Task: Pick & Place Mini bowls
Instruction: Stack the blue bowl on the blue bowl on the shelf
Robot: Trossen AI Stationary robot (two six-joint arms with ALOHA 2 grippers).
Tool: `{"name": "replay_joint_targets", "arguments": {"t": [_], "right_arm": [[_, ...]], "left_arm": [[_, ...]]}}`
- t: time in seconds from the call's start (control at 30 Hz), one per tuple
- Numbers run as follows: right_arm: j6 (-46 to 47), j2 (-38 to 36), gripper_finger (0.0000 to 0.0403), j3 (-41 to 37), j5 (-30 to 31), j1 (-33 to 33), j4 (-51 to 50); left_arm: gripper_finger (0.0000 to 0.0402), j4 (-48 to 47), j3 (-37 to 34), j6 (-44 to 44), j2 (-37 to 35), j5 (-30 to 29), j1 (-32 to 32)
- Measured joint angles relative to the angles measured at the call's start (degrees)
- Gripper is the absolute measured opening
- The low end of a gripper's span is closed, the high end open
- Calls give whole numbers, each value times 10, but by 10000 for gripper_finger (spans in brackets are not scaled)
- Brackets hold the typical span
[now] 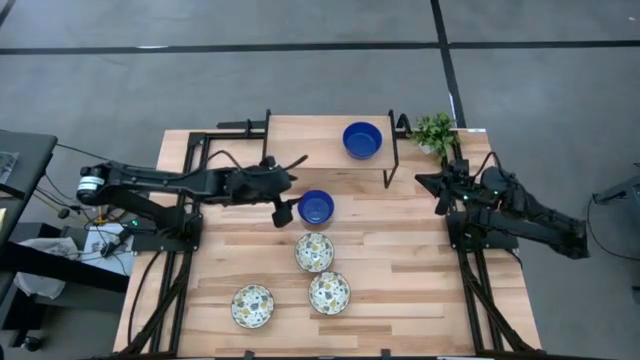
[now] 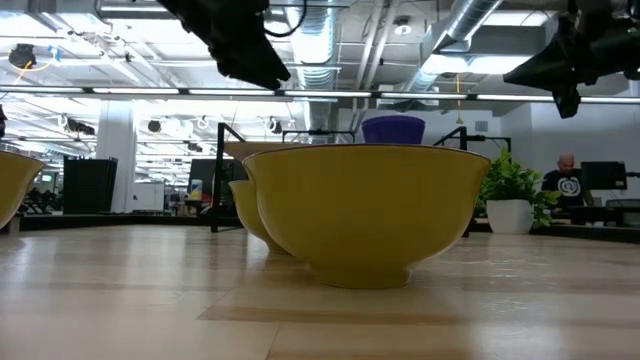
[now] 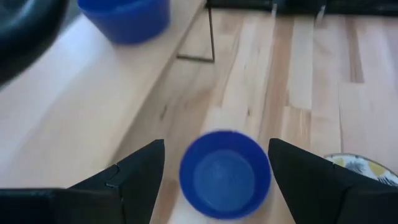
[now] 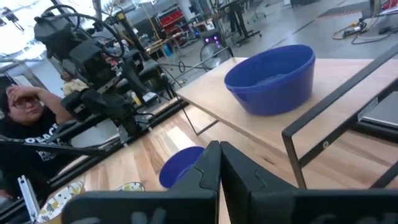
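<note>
Two cobalt blue mini bowls show. One (image 1: pixel 316 207) stands on the table; the other (image 1: pixel 362 139) sits on a raised wooden shelf (image 1: pixel 310 135). Three patterned bowls (image 1: pixel 314 251) (image 1: pixel 329 292) (image 1: pixel 252 305) rest on their feet nearer the table's near edge; the low view shows their yellow outsides (image 2: pixel 365 215). My left gripper (image 1: pixel 295 192) (image 3: pixel 216 146) hangs open above the table's blue bowl (image 3: pixel 225 174), a finger on either side, touching nothing. My right gripper (image 1: pixel 440 190) (image 4: pixel 219 149) waits shut at the right, raised.
The shelf stands on thin black metal legs (image 1: pixel 392 165) at the table's far side. A small green plant (image 1: pixel 435 130) sits at the far right corner. A person (image 4: pixel 25 118) is beyond the table's left side. Bare wood lies on the table's right half (image 1: pixel 410 270).
</note>
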Motion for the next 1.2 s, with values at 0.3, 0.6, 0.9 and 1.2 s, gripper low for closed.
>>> {"name": "replay_joint_targets", "arguments": {"t": [0.3,0.6,0.9,1.2], "right_arm": [[-8,-32,0,-11,0,0,0],[0,-26,0,-11,0,0,-13],[-2,-26,0,-11,0,-1,-10],[-4,-26,0,-11,0,-1,-17]], "left_arm": [[285,-91,40,-104,42,17,-12],[285,-131,40,-202,46,18,-11],[285,-131,40,-289,54,88,14],[285,-127,39,-332,81,137,26]]}}
